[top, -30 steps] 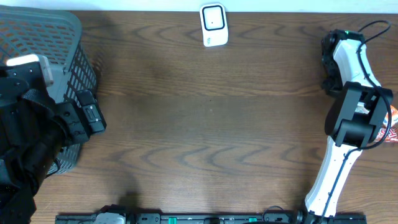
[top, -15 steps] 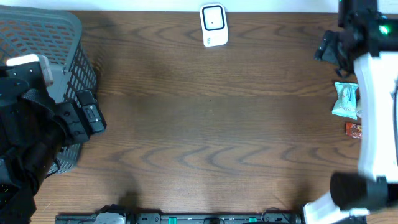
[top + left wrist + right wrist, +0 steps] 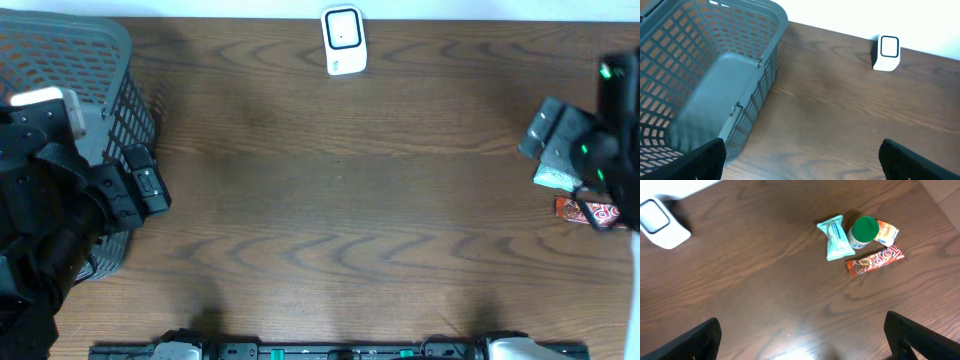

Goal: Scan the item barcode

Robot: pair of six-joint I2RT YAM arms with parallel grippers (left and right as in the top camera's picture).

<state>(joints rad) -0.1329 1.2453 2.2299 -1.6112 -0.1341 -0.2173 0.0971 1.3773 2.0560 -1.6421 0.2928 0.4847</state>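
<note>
Far left, the left gripper (image 3: 802,162) hangs wide open, empty, beside the grey basket (image 3: 715,60); the white scanner (image 3: 343,40) sits top centre; far right, the right gripper (image 3: 802,340), also spread wide, grips nothing above the teal packet (image 3: 836,237) and snack bar (image 3: 875,260).

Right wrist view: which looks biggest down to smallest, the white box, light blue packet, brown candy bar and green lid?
1. White plastic scanner box, cut off by the edge.
2. Light blue packet and brown candy bar, about alike.
3. Round green lid.
</note>
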